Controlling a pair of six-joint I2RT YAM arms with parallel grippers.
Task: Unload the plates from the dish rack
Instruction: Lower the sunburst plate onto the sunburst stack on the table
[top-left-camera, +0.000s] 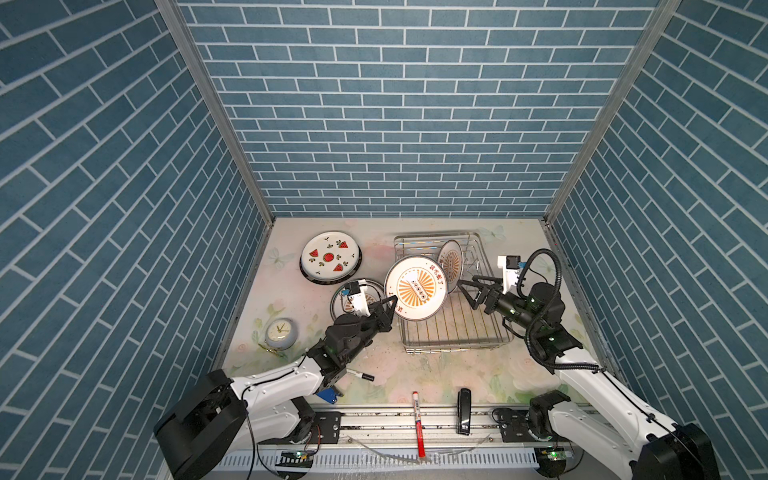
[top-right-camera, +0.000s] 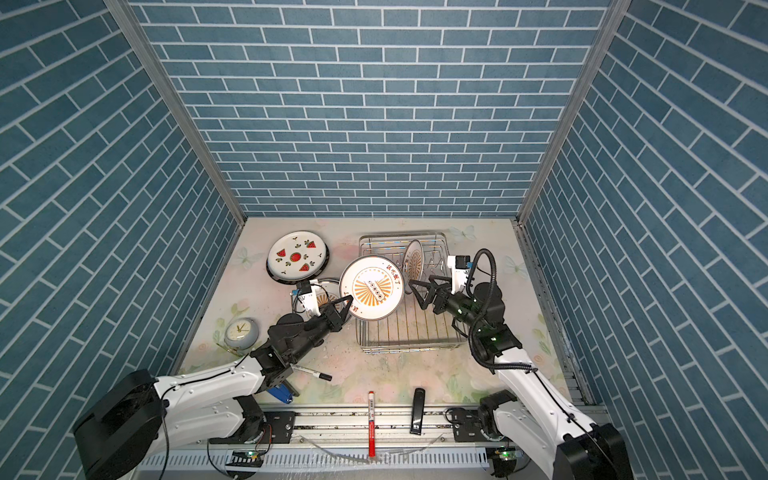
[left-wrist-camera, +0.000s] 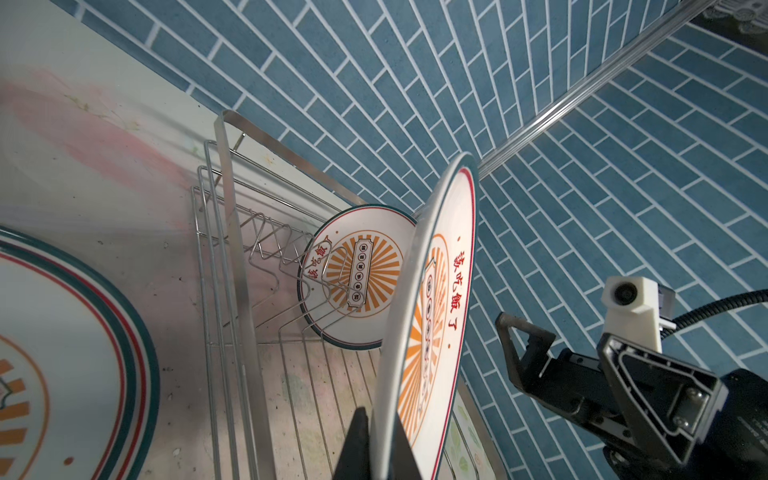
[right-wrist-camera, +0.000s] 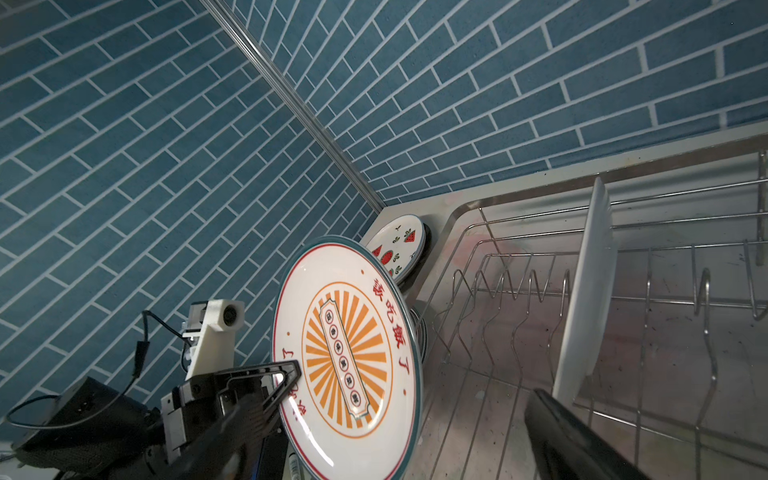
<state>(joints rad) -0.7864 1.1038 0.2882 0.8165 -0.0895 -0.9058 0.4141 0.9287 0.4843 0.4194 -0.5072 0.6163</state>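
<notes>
My left gripper (top-left-camera: 392, 301) (left-wrist-camera: 380, 440) is shut on the rim of a white plate with an orange sunburst print (top-left-camera: 415, 286) (top-right-camera: 372, 289) (left-wrist-camera: 432, 311) (right-wrist-camera: 349, 357). It holds this plate tilted in the air over the left edge of the dish rack (top-left-camera: 457, 343) (top-right-camera: 411, 340) (left-wrist-camera: 224, 249) (right-wrist-camera: 623, 291). A second sunburst plate (top-left-camera: 451, 259) (left-wrist-camera: 353, 282) (right-wrist-camera: 586, 299) stands upright among the rack's prongs. My right gripper (top-left-camera: 467, 291) (top-right-camera: 417, 293) (right-wrist-camera: 386, 411) hangs open over the rack, just right of the held plate, holding nothing.
A watermelon-print plate (top-left-camera: 330, 257) (right-wrist-camera: 399, 245) lies on a dark-rimmed one at the back left. Another sunburst plate (top-left-camera: 345, 299) (left-wrist-camera: 62, 353) lies flat under my left wrist. A grey clock (top-left-camera: 281, 332) sits at the left. A black marker (top-left-camera: 359, 375), a red pen (top-left-camera: 417, 428) and a black bar (top-left-camera: 464, 411) lie near the front.
</notes>
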